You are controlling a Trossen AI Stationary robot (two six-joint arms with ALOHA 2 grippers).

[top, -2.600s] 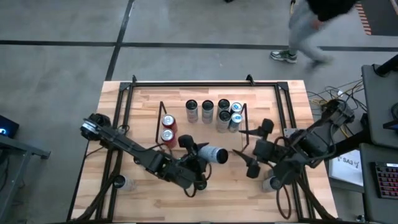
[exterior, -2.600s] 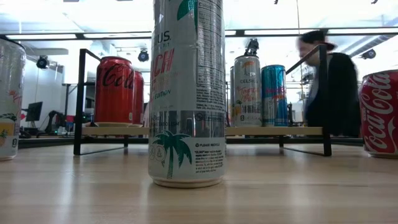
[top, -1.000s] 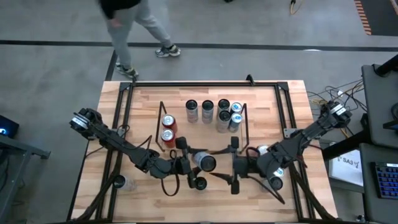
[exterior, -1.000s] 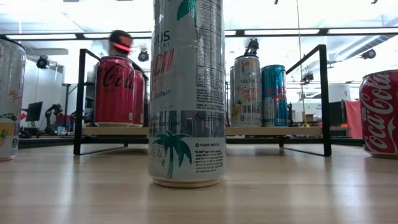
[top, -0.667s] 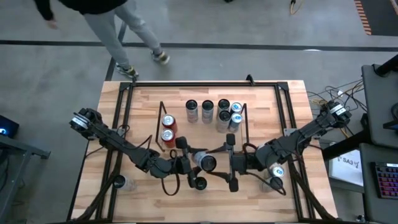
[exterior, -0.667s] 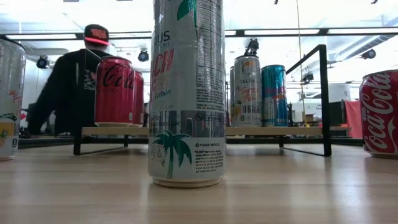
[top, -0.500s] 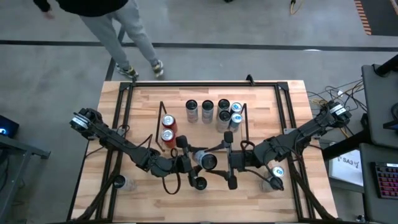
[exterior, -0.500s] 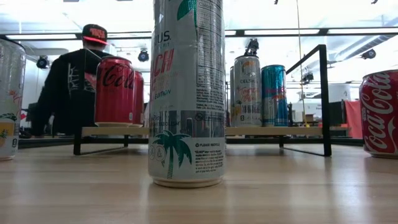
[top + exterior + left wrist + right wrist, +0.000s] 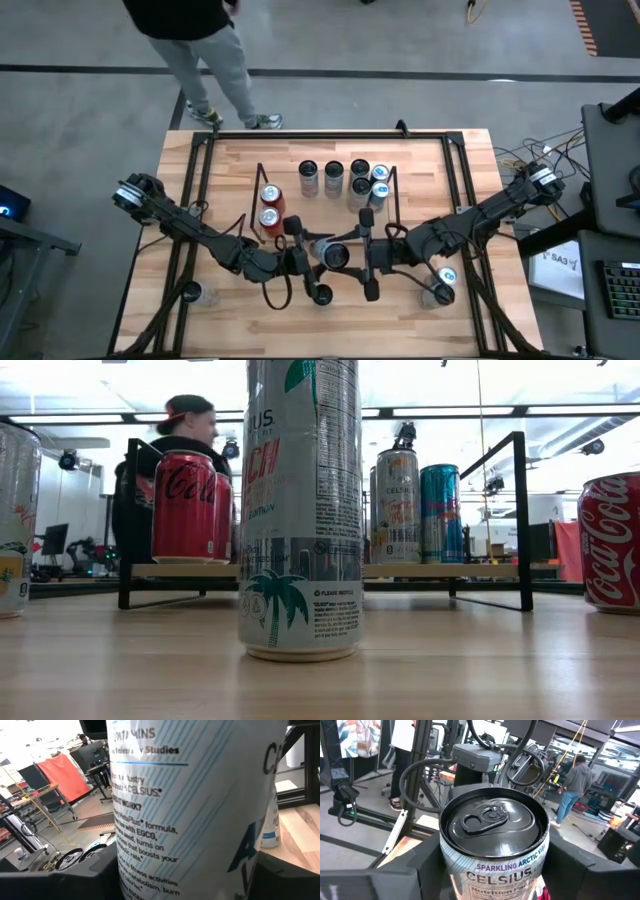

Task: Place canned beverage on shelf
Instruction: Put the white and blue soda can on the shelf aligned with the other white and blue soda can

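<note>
**Q:** Since a second ago, what has moved?

**A:** Only my right tool point(image 9: 368, 255); it has slid in against the Celsius can point(image 9: 335, 257).

**Q:** Progress?

**A:** Several cans point(image 9: 345, 178) stand on the shelf point(image 9: 258, 190). This one is not yet placed and sits above the worktop point(image 9: 230, 165), just in front of the shelf. My left tool point(image 9: 308, 262) holds it. My right tool surrounds it, but I cannot tell whether it grips.

**Q:** Appearance?

**A:** Slim and white, with blue print and the tab unopened.
</note>
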